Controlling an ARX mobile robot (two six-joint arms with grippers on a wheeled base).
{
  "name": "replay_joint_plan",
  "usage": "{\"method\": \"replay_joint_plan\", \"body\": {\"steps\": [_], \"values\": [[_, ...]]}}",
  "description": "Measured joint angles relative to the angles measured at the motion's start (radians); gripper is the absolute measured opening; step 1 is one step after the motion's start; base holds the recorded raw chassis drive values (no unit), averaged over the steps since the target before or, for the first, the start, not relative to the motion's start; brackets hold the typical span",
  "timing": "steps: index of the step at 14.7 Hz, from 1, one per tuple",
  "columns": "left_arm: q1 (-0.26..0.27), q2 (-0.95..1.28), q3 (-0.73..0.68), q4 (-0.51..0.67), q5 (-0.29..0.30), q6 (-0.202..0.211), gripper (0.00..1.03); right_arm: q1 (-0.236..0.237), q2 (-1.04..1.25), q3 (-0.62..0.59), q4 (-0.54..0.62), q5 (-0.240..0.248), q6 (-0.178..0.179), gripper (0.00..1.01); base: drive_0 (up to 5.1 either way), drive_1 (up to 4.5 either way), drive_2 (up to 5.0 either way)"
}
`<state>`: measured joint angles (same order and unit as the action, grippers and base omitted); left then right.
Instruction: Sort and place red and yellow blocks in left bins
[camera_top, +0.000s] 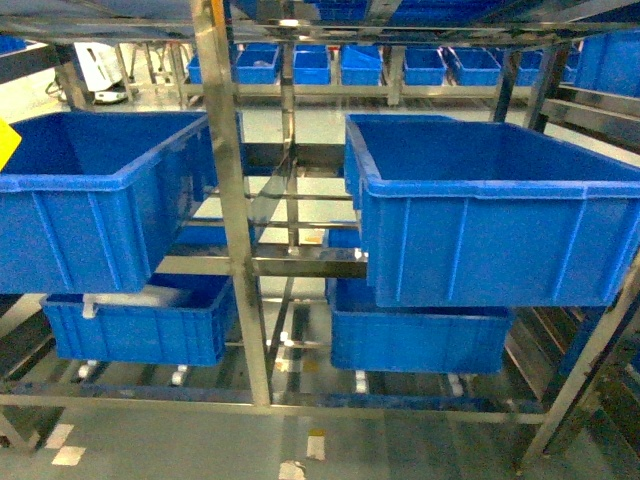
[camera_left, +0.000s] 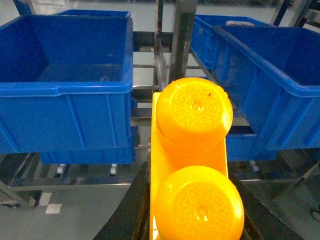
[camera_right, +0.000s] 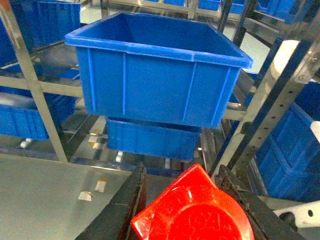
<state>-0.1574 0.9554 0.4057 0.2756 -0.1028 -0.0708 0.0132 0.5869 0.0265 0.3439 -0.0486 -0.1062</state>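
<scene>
Left gripper (camera_left: 192, 220) clamped on glossy orange-yellow studded brick (camera_left: 192, 150), facing deep blue ribbed plastic crate (camera_left: 65, 90). Right gripper (camera_right: 182, 210) clamped on red chunky block (camera_right: 192, 212); lower part cut off by frame edge.

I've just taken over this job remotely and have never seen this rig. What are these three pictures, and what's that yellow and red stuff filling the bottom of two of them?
It is a wheeled robot with two arms. The head view looks forward at a metal rack carrying large blue crates: one upper left, one upper right, more below and behind. The other two pictures come from cameras on each wrist, looking past the tool. In the left wrist view, the left tool is shut on a yellow studded brick. In the right wrist view, the right tool grips a red block. Neither block is in a crate yet.
</scene>
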Motion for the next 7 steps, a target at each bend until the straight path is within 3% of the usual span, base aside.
{"method": "replay_joint_plan", "body": {"steps": [4,7], "values": [[0.0,0.0,0.0,-0.002,0.0,0.0,0.26,0.0,0.0,0.0,-0.001,0.0,0.0,0.36,-4.4,4.24,0.2],[0.0,0.0,0.001,0.002,-0.002,0.0,0.26,0.0,0.0,0.0,0.005,-0.001,0.0,0.36,0.0,0.0,0.0]]}}
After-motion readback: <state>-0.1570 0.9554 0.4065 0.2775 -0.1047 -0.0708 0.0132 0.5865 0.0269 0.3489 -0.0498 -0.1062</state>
